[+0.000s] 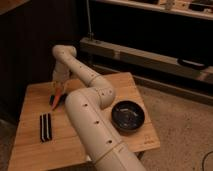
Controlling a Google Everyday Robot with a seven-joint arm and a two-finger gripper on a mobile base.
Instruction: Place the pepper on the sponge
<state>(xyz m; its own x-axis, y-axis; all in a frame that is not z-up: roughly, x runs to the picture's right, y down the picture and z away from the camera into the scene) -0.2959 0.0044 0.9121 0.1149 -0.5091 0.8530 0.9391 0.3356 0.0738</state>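
Observation:
My gripper (55, 99) is at the far left of the wooden table (117, 82), at the end of the white arm that reaches back across it. It is open around the pepper (60, 94), a small orange-red sliver between the dark fingers, just above the tabletop. The sponge is not visible in this view; the arm covers much of the table's middle.
A black-and-white striped rectangular object (45, 127) lies near the table's front left. A black bowl (127, 115) sits at the right side. A dark wall and a shelf unit stand behind the table, and the floor lies to the right.

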